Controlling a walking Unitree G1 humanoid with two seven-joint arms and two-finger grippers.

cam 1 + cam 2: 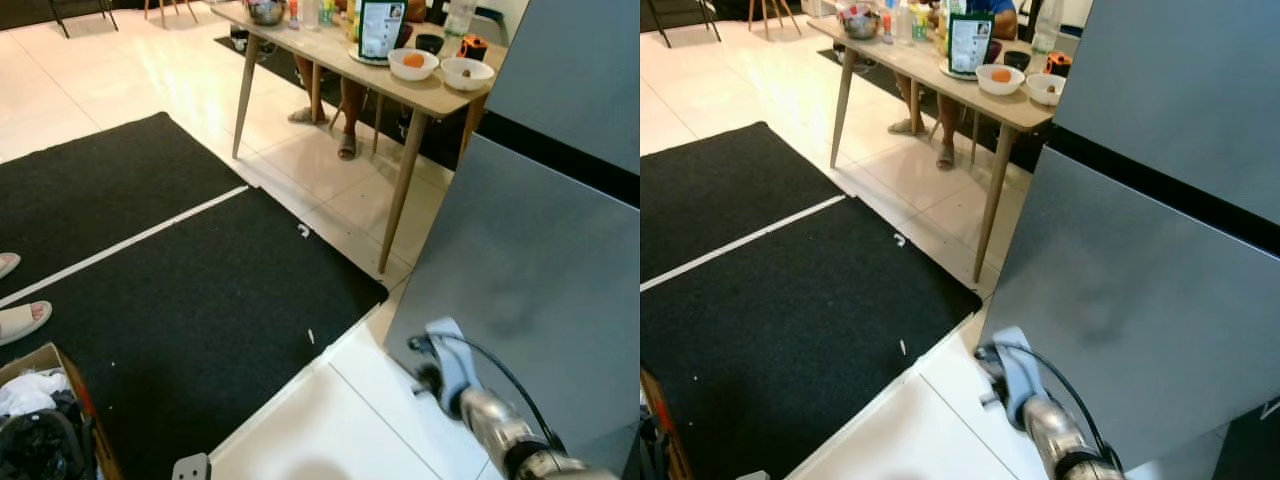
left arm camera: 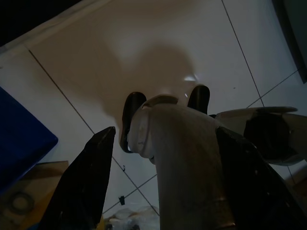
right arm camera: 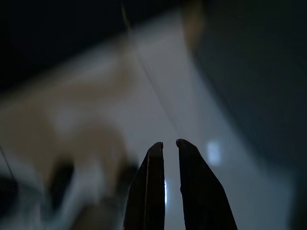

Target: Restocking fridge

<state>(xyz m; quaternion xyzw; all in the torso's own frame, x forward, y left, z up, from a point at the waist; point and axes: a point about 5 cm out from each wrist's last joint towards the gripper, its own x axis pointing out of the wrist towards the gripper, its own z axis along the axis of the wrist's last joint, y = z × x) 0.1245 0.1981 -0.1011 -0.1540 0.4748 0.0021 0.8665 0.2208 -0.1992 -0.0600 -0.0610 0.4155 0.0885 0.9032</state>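
Right jaws: nearly closed, a thin slit between the two black fingers [image 3: 192, 191], nothing held; right gripper [image 3: 165, 143] pointed down over white floor tile, the view blurred.
Left jaws: spread wide, nothing between them; left gripper [image 2: 163, 136] hanging idle above white tile, with the robot's own pale leg and dark foot seen past it.
Fridge [image 1: 540, 270]: grey, doors closed, on the robot's right, a black gap between the upper and lower door; faint smudge on the lower door.
Right arm [image 1: 470, 395]: silver, low beside the lower fridge door, a black cable looping over its wrist; cannot tell whether touching the door.
Floor [image 1: 340, 420]: glossy white tile, dark in the wrist views.
Black mats [image 1: 170, 300]: two, laid edge to edge ahead and to the left, a strip of white tile showing between them; small white scraps on the nearer mat.
Table [image 1: 330, 55]: light wood, slanted legs, standing past the mats and just left of the fridge.
Person's legs [image 1: 345, 110]: under the table, feet in sandals.
Cardboard box [image 1: 45, 410]: at the lower left, holding white and dark bundled things.
Sandalled feet [image 1: 15, 315]: at the left edge, on the mat.
On the table: upright package [image 1: 380, 28]; two white bowls [image 1: 465, 72] near the fridge end, one holding an orange fruit [image 1: 414, 60]; bottles and a metal bowl [image 1: 266, 12] farther back.
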